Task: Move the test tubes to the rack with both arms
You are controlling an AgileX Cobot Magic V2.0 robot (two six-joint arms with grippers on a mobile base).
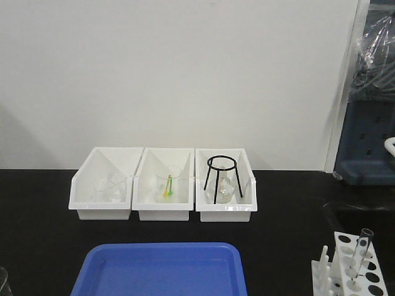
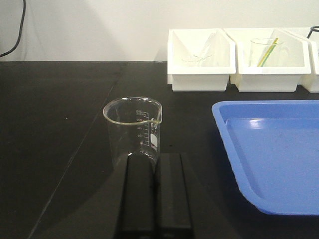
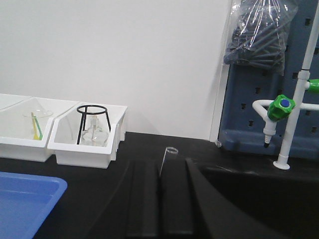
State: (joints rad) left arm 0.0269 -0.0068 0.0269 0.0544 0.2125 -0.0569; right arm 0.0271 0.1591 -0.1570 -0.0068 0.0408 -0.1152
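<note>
Left gripper (image 2: 155,196): seen only in its wrist view; the two black fingers lie side by side with just a thin seam between them, pressed together on nothing.
Beaker (image 2: 132,130): clear, graduated, upright on the black table (image 2: 60,124) directly ahead of the left gripper; whether it touches the fingertips cannot be told.
Right gripper (image 3: 159,199): fingers pressed close together; a thin tube (image 3: 167,162) rises from the seam between them, tilted slightly, open rim uppermost. Gripper is pinching this tube.
Rack (image 1: 361,271): white, at the lower right corner of the front view, top plate with round holes, white pegs (image 1: 323,262) on its left side.
Tube in rack (image 1: 361,254): one clear tube stands in a hole, leaning a little to the right, its rim above the plate.
Tray (image 1: 162,270): blue, at the front centre of the table, between the beaker side and the rack side.
Bins (image 1: 163,185): three white bins in a row behind the tray, touching side to side.
Left bin contents: clear glassware, form unclear.
Middle bin contents: a clear vessel holding a yellow-green rod (image 1: 168,186).
Right bin contents: black tripod (image 1: 221,179) standing over a clear flask (image 1: 223,191).
Sink area: white stand with a green tap fitting (image 3: 280,107) to the right of the right gripper.
</note>
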